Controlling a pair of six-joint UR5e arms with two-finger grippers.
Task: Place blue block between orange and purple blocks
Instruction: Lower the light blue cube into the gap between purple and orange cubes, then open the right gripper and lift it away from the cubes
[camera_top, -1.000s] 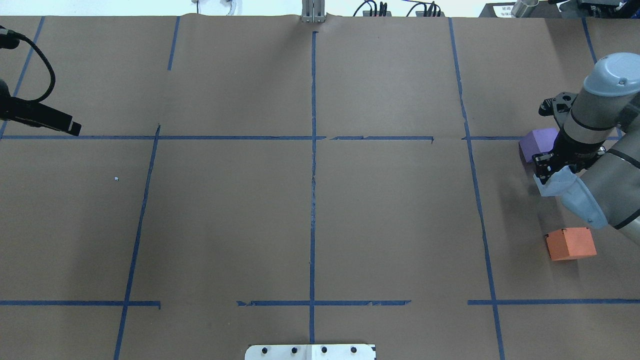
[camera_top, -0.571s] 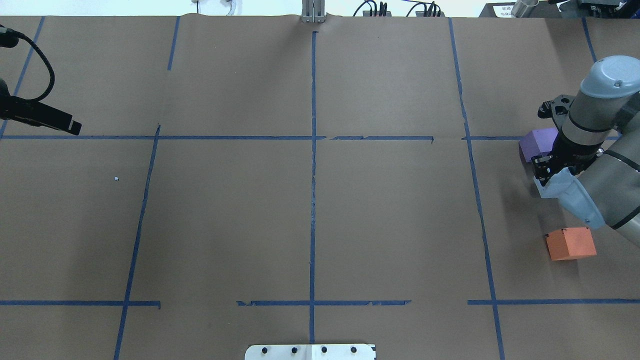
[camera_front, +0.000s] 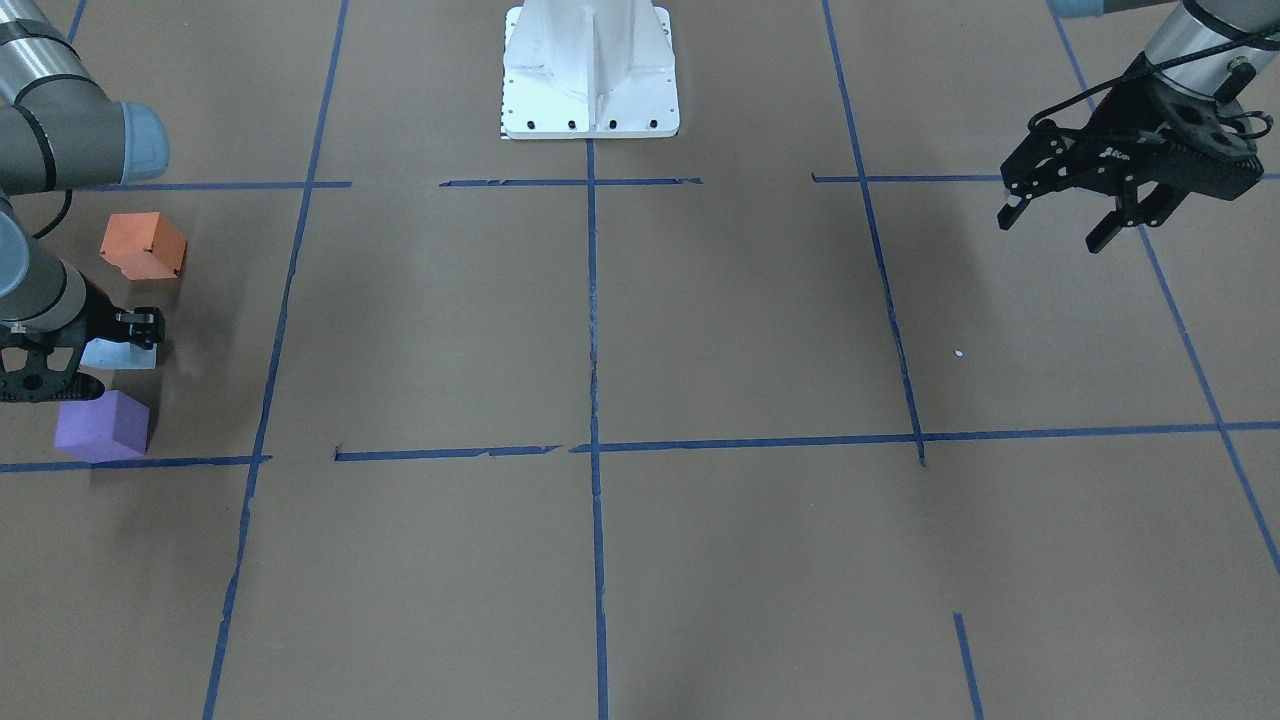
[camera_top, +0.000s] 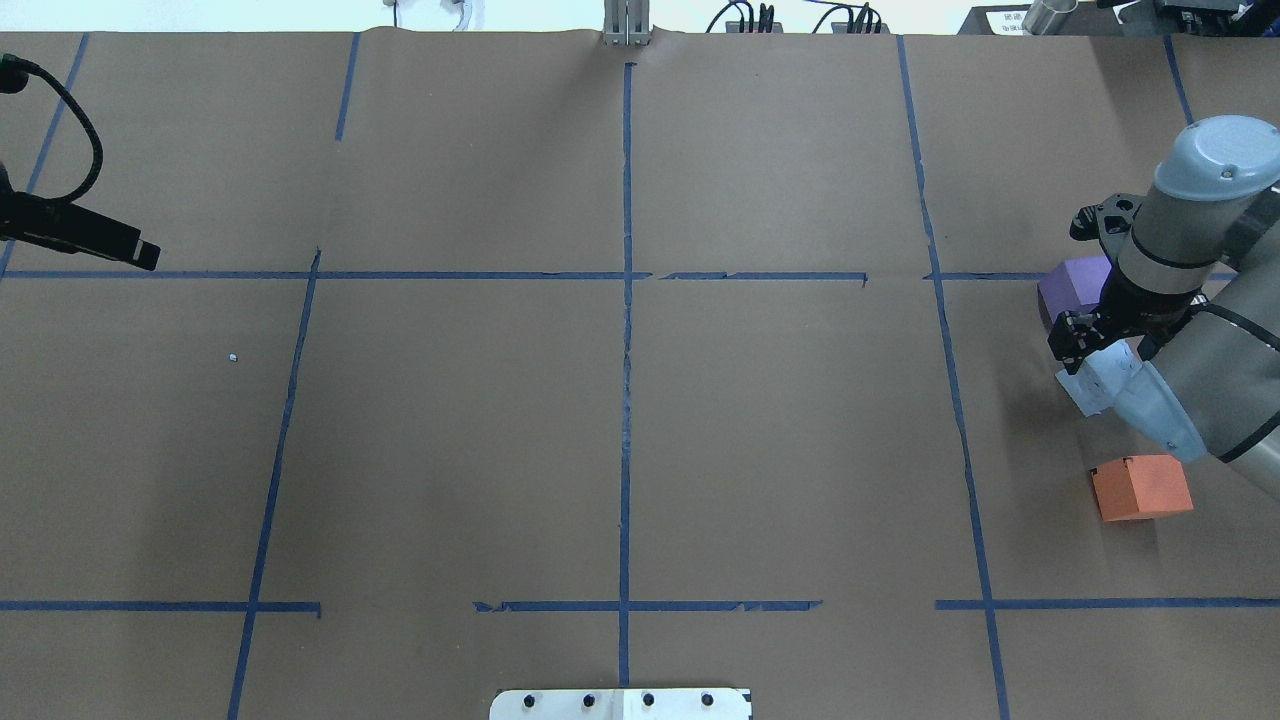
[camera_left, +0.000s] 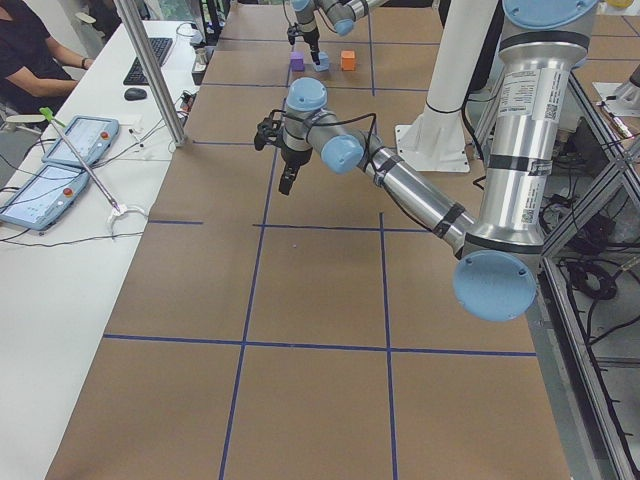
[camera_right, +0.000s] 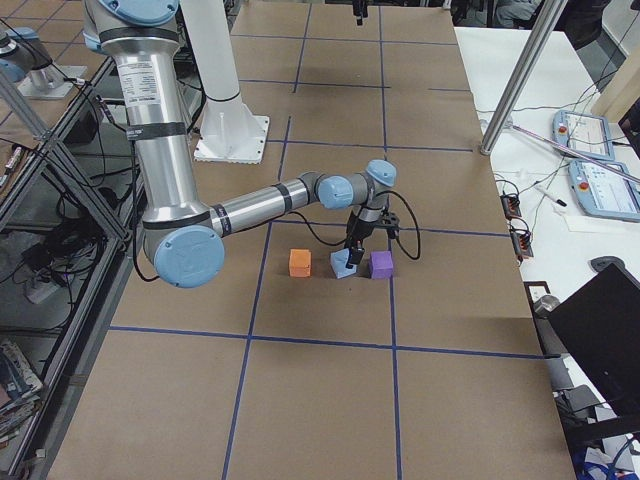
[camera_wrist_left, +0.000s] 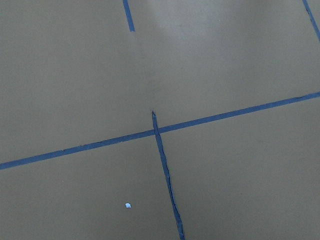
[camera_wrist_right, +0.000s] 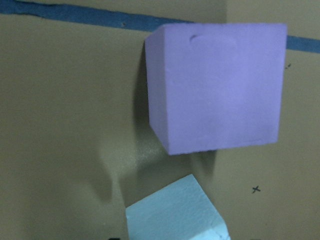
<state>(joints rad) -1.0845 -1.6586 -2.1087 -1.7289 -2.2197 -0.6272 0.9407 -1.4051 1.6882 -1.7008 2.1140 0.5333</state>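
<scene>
- We count three blocks: one blue block (camera_top: 1090, 385) lying between one orange block (camera_top: 1142, 487) and one purple block (camera_top: 1070, 285), nearer the purple
- Two grippers: the left gripper (camera_front: 1055, 228) has its fingers spread, empty; the right gripper (camera_top: 1072, 338) is over the blue block, its grip we cannot tell
- Brown paper table (camera_top: 450, 450) gridded with blue tape (camera_top: 626, 400); a white desk (camera_left: 60, 260) with two tablets (camera_left: 80, 140) stands beside it

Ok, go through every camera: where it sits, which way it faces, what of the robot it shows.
Front-facing: across the table, facing the base; left pincer on its right.
Overhead: behind the robot, looking forward and down; right arm over the blue block.
Exterior left: table's end; left arm near.
Exterior right: opposite end; right arm near.
Left wrist: down at tape lines; no body shows.
Right wrist: down at the purple block; no body shows.
Shared: front-facing and overhead both show the orange block.
</scene>
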